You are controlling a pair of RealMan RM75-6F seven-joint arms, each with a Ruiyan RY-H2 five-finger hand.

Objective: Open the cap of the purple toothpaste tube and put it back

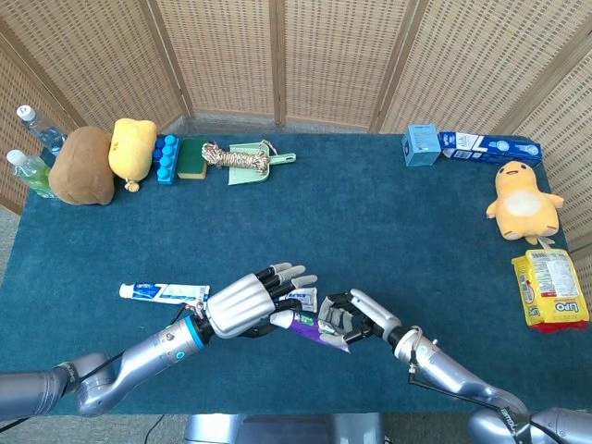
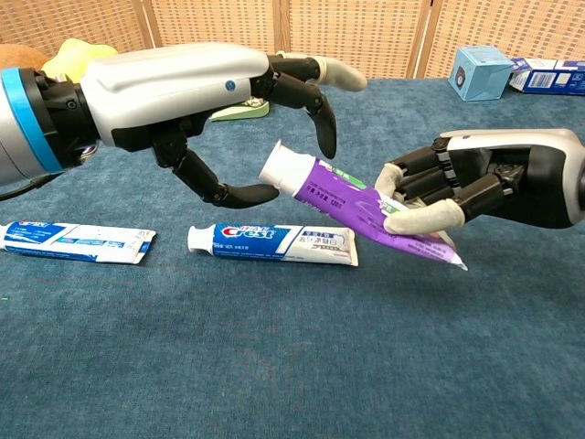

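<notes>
My right hand grips the purple toothpaste tube by its tail end and holds it above the table, tilted, with its white cap pointing left and up. My left hand reaches in from the left with its fingers spread around the cap. Its thumb tip lies just under the cap, touching or nearly touching it, and the other fingertips curve over the tube's neck. The cap sits on the tube.
Two white and blue Crest tubes lie flat on the blue cloth below the hands. Plush toys, bottles, a green dustpan, boxes and a snack bag line the far and right edges.
</notes>
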